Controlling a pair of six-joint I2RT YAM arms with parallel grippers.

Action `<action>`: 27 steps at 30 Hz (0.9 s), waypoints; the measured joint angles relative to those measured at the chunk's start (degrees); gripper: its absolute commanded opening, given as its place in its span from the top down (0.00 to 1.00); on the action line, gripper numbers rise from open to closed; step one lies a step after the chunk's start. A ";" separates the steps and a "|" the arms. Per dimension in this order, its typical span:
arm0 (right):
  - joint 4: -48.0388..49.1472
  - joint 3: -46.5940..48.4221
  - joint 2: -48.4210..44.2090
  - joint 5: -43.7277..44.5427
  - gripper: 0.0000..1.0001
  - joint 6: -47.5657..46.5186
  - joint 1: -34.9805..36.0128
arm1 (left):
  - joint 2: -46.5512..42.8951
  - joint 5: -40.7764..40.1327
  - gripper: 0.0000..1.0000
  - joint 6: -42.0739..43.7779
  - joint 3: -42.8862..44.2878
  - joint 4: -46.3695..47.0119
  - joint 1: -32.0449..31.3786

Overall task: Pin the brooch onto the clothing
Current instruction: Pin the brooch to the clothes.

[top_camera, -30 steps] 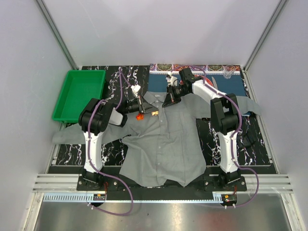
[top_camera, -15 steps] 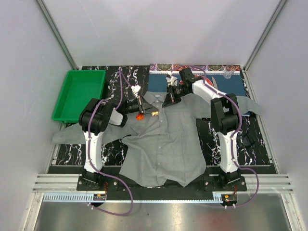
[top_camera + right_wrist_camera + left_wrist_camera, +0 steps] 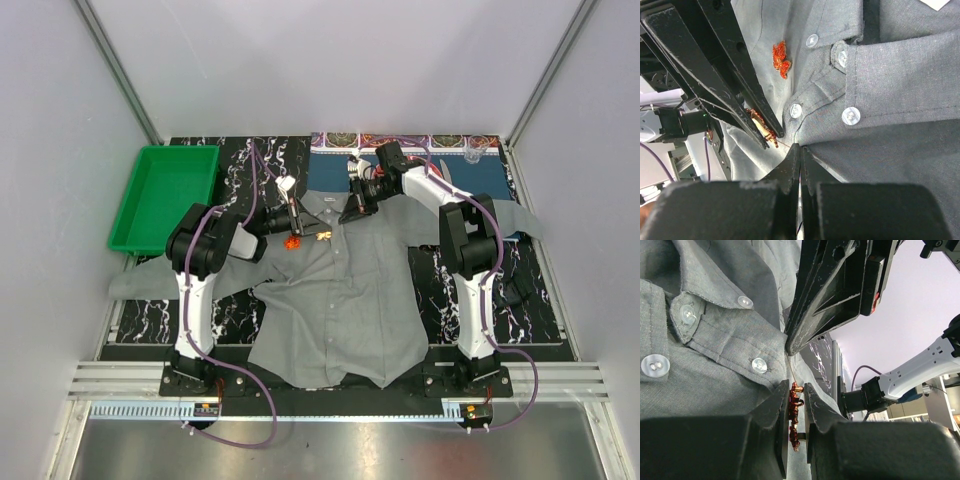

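**Left fingers gripping the brooch at the shirt front**

Left gripper is holding the coppery brooch in a narrow pinch. Its thin pin is pointing up toward the buttoned placket of the grey shirt, just below the collar. Right gripper is pressing its closed tips against the placket edge, right beside the pin. Whether any cloth is caught between them is not showing.

For a clean pinning, the right arm should be holding the fabric taut and slightly raised while the left is sliding the pin in shallow, along the cloth.

Room is being squeezed here. Both sets of fingers are nearly touching, with a button and an orange leaf ornament close by. Green tray and blue placemat are lying well apart.
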 measured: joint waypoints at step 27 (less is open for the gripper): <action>0.68 -1.62 -0.42 -1.77 1.00 -0.94 -0.70 | 1.16 0.72 1.00 1.05 2.16 0.02 -0.52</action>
